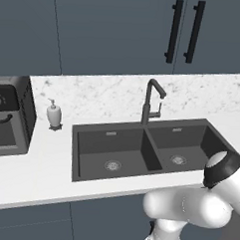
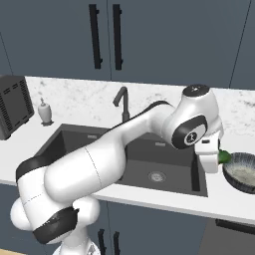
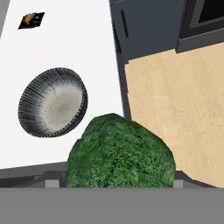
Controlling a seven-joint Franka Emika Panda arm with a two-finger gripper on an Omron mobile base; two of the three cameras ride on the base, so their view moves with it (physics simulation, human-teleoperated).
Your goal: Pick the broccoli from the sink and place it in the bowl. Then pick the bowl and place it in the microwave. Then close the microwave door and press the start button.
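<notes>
The dark grey double-basin sink (image 1: pixel 145 148) lies empty, its gooseneck tap (image 1: pixel 152 101) at the back rim. Right of the sink, the two-finger gripper (image 2: pixel 215 155) holds the bright green lumpy broccoli (image 2: pixel 224 157), carried just beside the near rim of the wide speckled grey-blue bowl (image 2: pixel 242 172) on the white marble counter (image 2: pixel 164 201). Judged step: transport to the bowl. Done well, the floret should be centred over the pale interior before the grip is released, since it now sits short of the rim. The hand view adds what the base views lack: the broccoli (image 3: pixel 120 153) offset from the bowl (image 3: pixel 53 101), toward the counter edge and wooden floor (image 3: pixel 183 105).
</notes>
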